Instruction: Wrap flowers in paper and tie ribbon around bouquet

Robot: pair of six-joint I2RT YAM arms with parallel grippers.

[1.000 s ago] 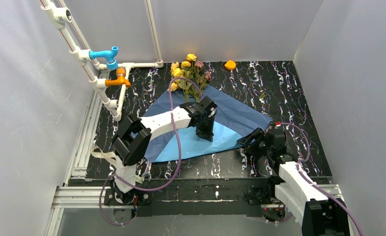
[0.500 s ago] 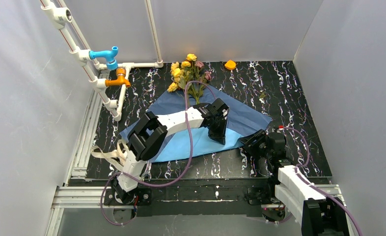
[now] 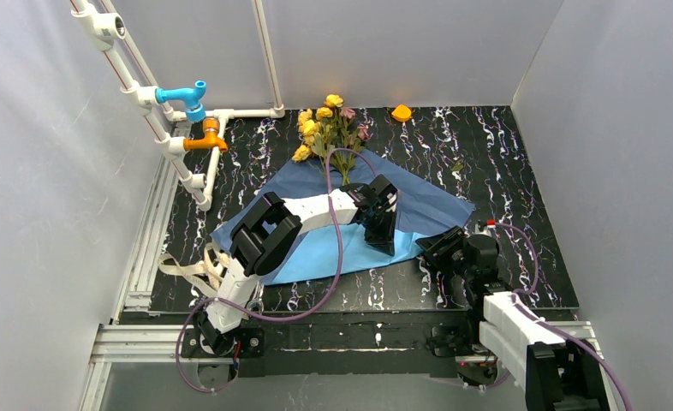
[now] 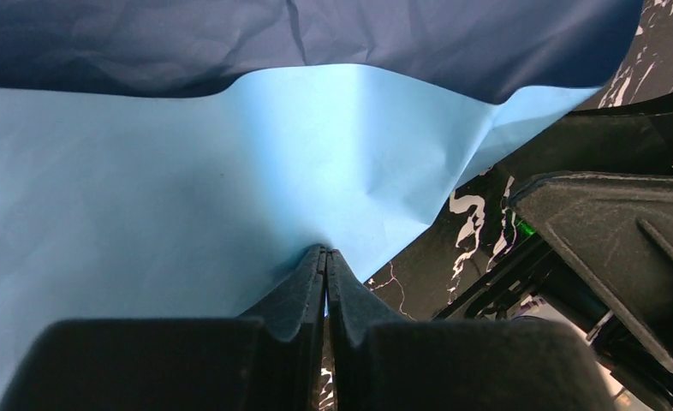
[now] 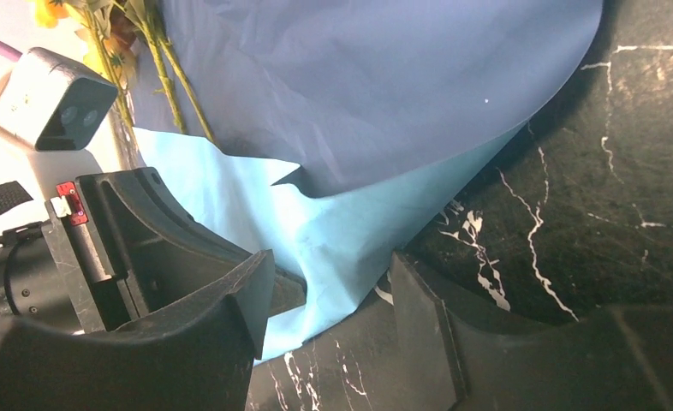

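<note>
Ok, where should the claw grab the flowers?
By the stems, just below the heads, coming straight down from above and squeezing across them. The flowers lie flat with their stems bunched together over the paper, and the dried heads would probably crush.

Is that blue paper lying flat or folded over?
Folded over: on the paper, a lighter flap lies across the darker blue part.

We see a black marble-patterned surface (image 3: 504, 171) veined with white. A thin, creased light blue paper sheet (image 3: 307, 257) lies across its centre, partly folded over itself. At 12 o'clock, dried yellow and pink roses (image 3: 324, 128) rest with their stems on the sheet. A small orange lump (image 3: 401, 112) sits at 1 o'clock, and a beige fabric ribbon (image 3: 183, 270) at 8.
</note>
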